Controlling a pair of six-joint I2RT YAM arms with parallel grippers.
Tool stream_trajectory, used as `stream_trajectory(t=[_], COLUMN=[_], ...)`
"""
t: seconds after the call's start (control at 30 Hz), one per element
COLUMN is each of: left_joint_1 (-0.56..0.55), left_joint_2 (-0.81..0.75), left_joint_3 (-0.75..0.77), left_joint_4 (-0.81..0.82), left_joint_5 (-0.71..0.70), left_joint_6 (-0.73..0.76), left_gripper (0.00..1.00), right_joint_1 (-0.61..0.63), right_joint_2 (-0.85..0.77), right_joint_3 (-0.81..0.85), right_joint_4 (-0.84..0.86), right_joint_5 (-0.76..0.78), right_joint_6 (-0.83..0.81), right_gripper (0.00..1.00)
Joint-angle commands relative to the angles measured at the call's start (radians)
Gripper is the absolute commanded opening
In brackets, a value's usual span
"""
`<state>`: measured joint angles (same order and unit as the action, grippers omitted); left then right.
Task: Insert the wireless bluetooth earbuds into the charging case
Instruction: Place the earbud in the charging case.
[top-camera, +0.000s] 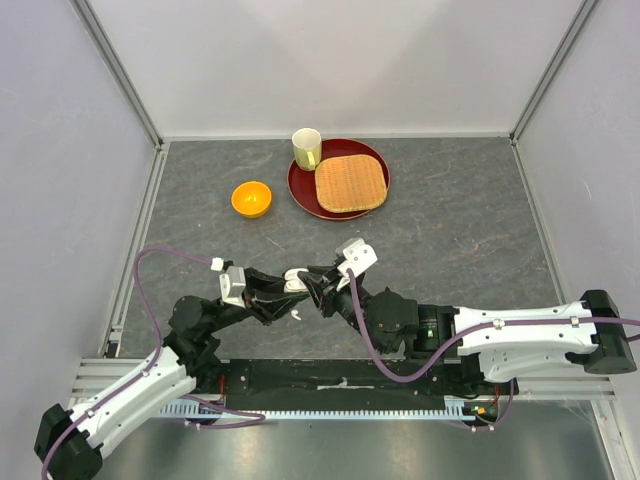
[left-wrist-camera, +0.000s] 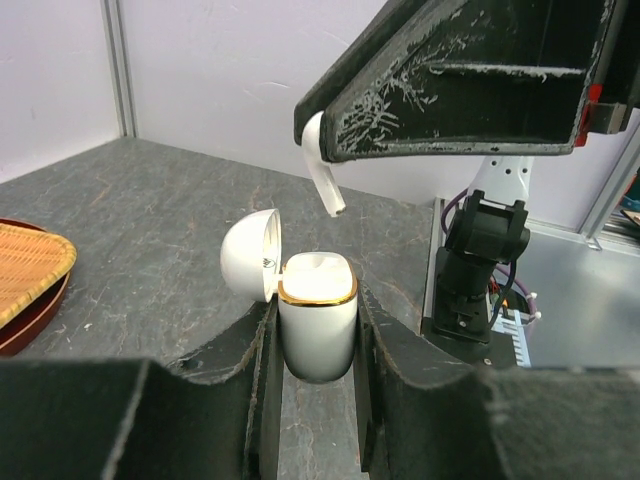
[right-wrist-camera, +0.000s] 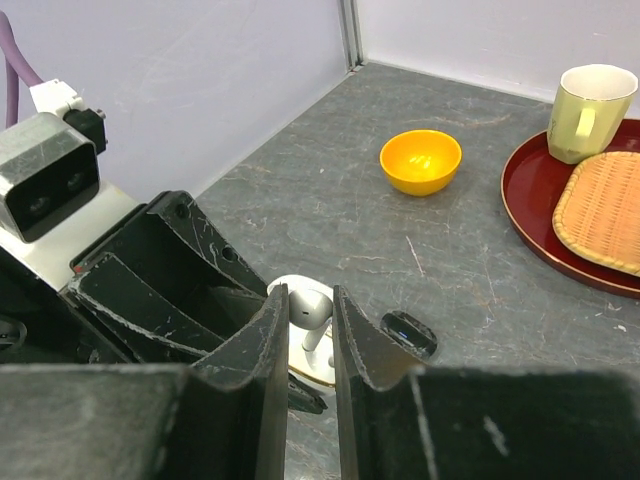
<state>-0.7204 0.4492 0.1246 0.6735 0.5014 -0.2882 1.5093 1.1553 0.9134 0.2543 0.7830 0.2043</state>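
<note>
Left wrist view: your left pincer (left-wrist-camera: 316, 350) grips the upright, lid-open charging case (left-wrist-camera: 317, 320). Your right pincer (right-wrist-camera: 310, 312), closed on a white earbud (left-wrist-camera: 322, 165), holds it just above the case's mouth, stem pointing down.

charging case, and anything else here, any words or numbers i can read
No readable text anywhere.
charging case in the left gripper: small dark mark inside the lid, too small to read.
white earbud in the right gripper, cup, orange bowl: no print visible.
</note>
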Motion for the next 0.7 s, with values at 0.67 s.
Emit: stream_trajectory(t=[0.67], left_joint_1=[-0.004], left_joint_2=[-0.030], left_joint_3=[0.052], left_joint_4=[0.075], left_joint_5=[0.002], left_joint_6=[0.023], left_gripper=[0.02], right_joint_1=[0.026], right_joint_2=[0.001], right_joint_3=[-0.039], right_joint_4=[0.016], right_joint_5=[0.025], right_joint_6=[-0.025], right_gripper=[0.00])
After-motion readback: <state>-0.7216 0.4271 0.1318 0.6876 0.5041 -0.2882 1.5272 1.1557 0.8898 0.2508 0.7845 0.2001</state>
